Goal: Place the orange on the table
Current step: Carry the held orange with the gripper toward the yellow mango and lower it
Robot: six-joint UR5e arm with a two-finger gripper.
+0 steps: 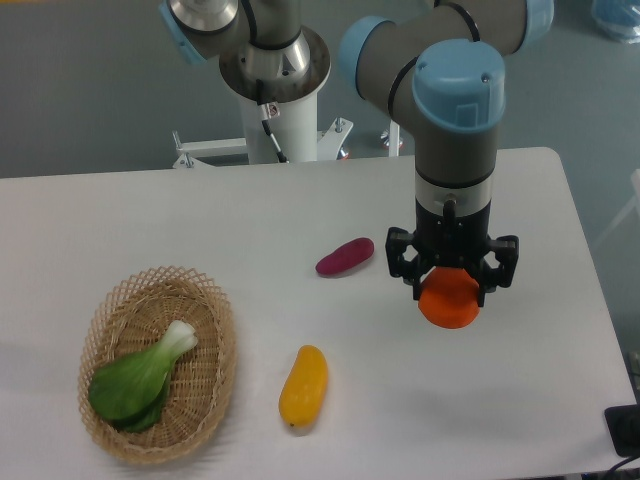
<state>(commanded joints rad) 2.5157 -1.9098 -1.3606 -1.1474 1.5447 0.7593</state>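
Landmark: you can take the wicker basket [160,362] as your reference; it sits on the white tabletop [120,220] toward the near left corner.
Basket contents: you see one leafy green vegetable, a bok choy [140,378], lying inside the basket, white stem end pointing up and to the right.
Yellow fruit: just right of the basket, apart from its rim, you have an elongated yellow-orange mango-like fruit [303,386] lying on the tabletop.
Purple item: right of the basket and farther back than the yellow fruit, you see a small elongated purple vegetable, likely a sweet potato [345,256], lying tilted on the tabletop.
Orange: well to the right of the basket, you find the round orange [449,300] sitting between the black fingers, its lower half showing below them.
End effector: the end effector [452,268] points down at a slight tilt, and you can see it grasping the orange, one finger on each side of the fruit.
Orange versus tabletop: from this view you can tell that the orange hangs well above the tabletop.
Arm: far right of the basket, the grey arm with blue joint caps [458,90] stands over the orange; its base column [280,110] rises behind the back edge of the tabletop.
Far corner: at the near right edge, farthest from the basket, you see a small dark object [624,430], partly cut off.
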